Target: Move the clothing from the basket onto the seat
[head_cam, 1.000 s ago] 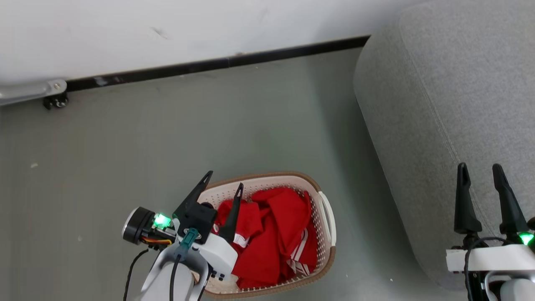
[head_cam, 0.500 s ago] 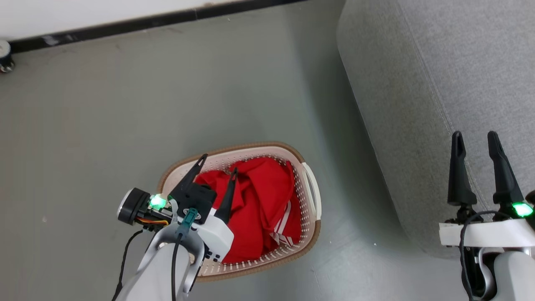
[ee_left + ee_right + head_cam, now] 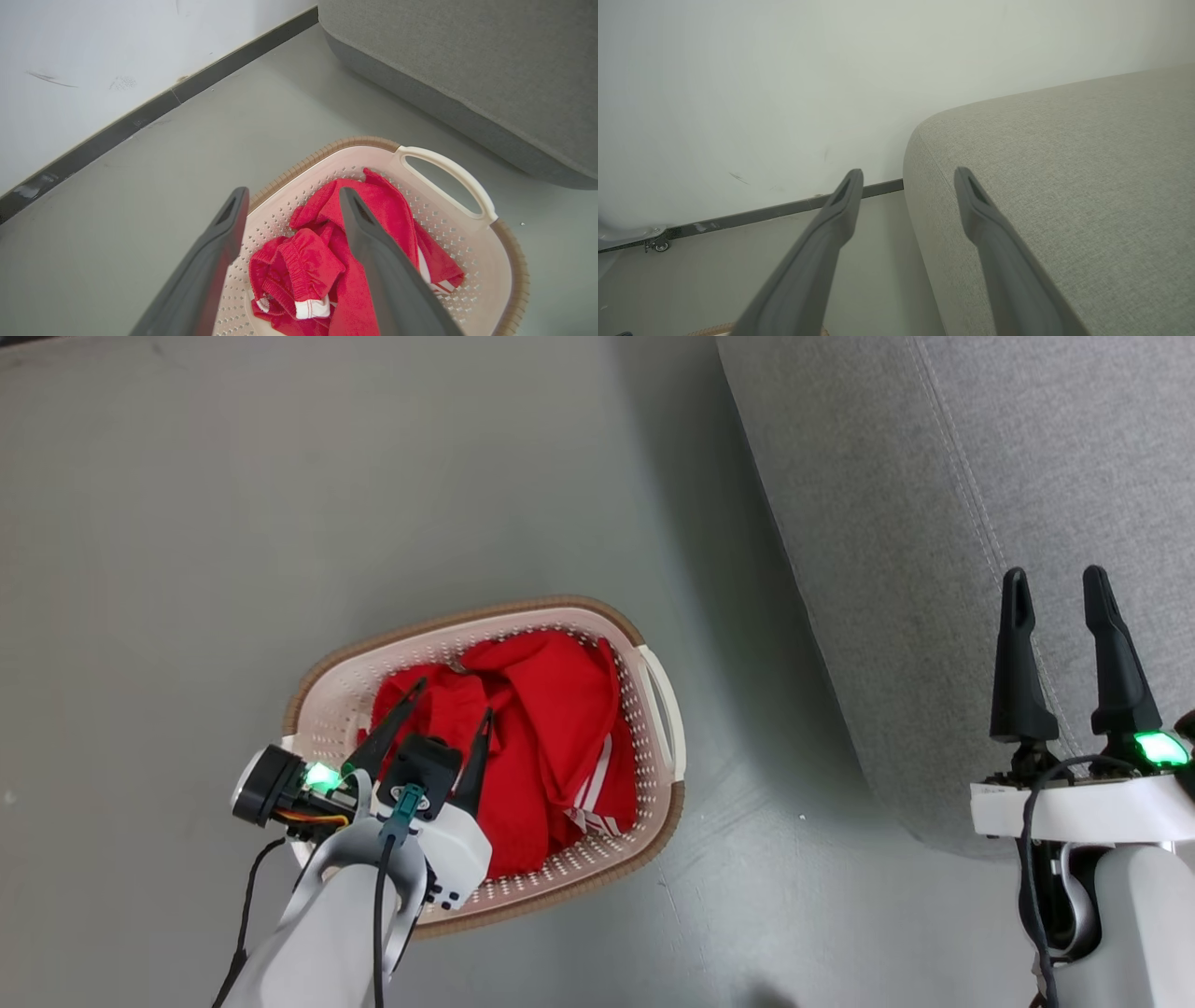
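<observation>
This looks like the reach for a pick: the left jaws hang open above the clothing (image 3: 551,728), all in the basket (image 3: 523,614) on the floor (image 3: 280,476) beside the seat (image 3: 934,476), right jaws open too; next, drop and pinch a fold.

A sparse, home-like test room: grey sofa (image 3: 934,476) at right, laundry basket (image 3: 355,674) on bare grey floor (image 3: 233,504), scuffed white wall (image 3: 761,84) with dark skirting (image 3: 140,114).

The left hand (image 3: 293,192) hangs with fingers spread above the laundry basket (image 3: 359,140), where red clothing (image 3: 397,219) lies crumpled. The grey sofa (image 3: 467,70) stands near.
</observation>
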{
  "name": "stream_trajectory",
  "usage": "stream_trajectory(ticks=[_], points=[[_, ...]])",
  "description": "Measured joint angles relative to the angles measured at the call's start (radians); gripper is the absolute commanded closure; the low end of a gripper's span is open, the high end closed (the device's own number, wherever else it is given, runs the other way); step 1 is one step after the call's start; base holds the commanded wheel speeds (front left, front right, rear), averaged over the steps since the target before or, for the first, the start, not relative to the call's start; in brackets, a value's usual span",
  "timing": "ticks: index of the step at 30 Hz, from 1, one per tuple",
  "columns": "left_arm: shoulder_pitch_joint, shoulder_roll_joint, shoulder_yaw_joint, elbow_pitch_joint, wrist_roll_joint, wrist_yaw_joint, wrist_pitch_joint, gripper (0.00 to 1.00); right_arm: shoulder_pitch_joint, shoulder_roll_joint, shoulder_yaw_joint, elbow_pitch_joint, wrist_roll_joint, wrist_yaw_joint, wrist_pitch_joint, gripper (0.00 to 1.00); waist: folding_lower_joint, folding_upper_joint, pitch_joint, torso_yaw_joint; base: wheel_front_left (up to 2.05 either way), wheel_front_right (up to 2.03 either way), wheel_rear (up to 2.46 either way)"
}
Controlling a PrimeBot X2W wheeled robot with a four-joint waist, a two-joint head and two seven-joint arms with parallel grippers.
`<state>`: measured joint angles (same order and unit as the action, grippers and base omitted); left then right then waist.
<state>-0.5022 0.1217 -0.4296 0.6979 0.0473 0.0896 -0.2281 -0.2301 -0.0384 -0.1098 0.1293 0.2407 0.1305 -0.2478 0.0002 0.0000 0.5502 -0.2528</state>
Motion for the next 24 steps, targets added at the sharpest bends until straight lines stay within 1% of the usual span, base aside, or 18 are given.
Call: stream_trajectory(ticks=[13, 21, 24], points=[[-0.062, 0.032, -0.036, 0.082, 0.057, 0.007, 0.017, 0.0, -0.069, 0.0, 0.032, 0.009, 0.043, 0.0, -0.002, 0.0, 0.0, 0.0, 0.086, -0.058, 0.0, 0.0, 0.0], [-0.08, 0.062, -0.042, 0.142, 0.075, 0.007, 0.035, 0.0, -0.083, 0.0, 0.048, 0.016, 0.069, 0.0, -0.002, 0.0, 0.0, 0.0, 0.128, -0.097, 0.0, 0.0, 0.0], [-0.094, 0.084, -0.039, 0.169, 0.08, 0.007, 0.045, 0.0, -0.088, 0.0, 0.054, 0.023, 0.079, 0.0, -0.002, 0.0, 0.0, 0.0, 0.148, -0.116, 0.0, 0.0, 0.0]])
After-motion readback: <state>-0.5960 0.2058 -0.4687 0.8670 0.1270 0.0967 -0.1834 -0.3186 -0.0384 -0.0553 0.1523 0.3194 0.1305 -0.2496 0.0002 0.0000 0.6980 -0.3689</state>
